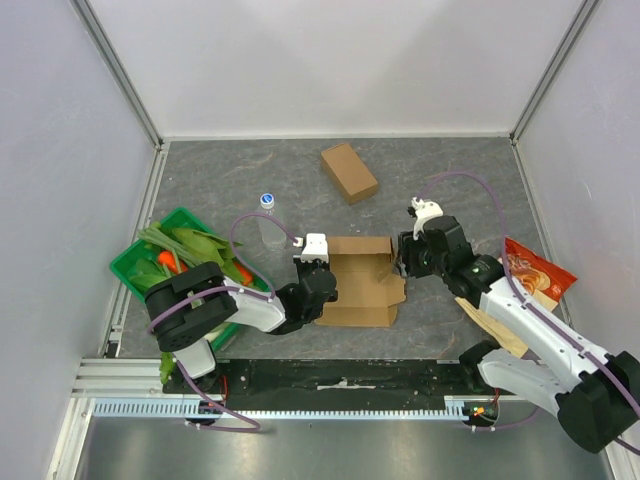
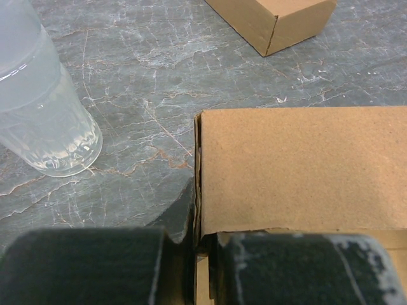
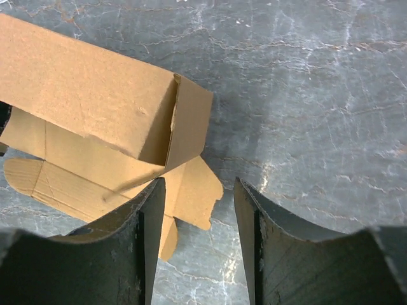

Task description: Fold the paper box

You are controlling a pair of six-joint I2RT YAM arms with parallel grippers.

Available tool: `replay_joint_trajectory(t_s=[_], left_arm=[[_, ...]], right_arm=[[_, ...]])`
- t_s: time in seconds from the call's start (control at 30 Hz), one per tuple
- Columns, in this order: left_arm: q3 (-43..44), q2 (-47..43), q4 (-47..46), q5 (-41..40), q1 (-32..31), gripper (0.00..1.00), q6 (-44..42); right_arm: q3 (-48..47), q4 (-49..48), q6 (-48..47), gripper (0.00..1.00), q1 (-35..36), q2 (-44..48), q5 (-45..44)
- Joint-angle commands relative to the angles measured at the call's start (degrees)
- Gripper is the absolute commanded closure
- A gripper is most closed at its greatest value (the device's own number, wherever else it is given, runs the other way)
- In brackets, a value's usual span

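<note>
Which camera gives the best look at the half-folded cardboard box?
The top external view: it shows the whole half-folded box, open flaps included. The left wrist view shows only one wall up close; the right wrist view, one corner and some flaps.

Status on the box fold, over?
Left gripper shut on the brown cardboard box, left edge. Right gripper open over its right flap. Box half-erected. Clear plastic bottle stands apart, not obstructing.
</note>
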State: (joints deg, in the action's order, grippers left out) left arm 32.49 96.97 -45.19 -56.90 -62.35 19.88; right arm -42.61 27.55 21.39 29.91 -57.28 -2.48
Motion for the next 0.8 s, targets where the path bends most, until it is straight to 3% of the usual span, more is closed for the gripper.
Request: replay_joint_trajectory(t_s=[0.0, 0.2, 0.3, 0.33, 0.53, 0.77], left_arm=[[1.3, 0.5, -2.6, -2.1, -0.1, 0.98, -1.2], [1.4, 0.6, -2.2, -2.1, -0.1, 0.98, -1.2], [1.0, 1.5, -3.3, -2.5, -0.1, 0.98, -1.9], [0.1, 1.9, -6.5, -2.6, -0.1, 0.98, -2.6], [-2.0, 6.4, -16.9, -2.1, -0.1, 0.98, -6.8], [-3.7, 9.9, -24.8, -2.2, -0.2, 0.98, -9.6]], right_arm=[[3.7, -10.1, -2.7, 0.45, 0.8, -1.5, 3.8], [8.8, -21.8, -3.8, 0.45, 2.4, -0.2, 3.7], [16.5, -30.3, -3.6, 0.46, 3.0, 3.4, 2.9], [18.8, -36.5, -3.6, 0.46, 3.2, 4.7, 1.4], [28.3, -49.2, -3.2, 0.45, 3.8, 7.8, -3.3], [29.2, -54.8, -2.8, 0.46, 5.0, 3.3, -6.9]])
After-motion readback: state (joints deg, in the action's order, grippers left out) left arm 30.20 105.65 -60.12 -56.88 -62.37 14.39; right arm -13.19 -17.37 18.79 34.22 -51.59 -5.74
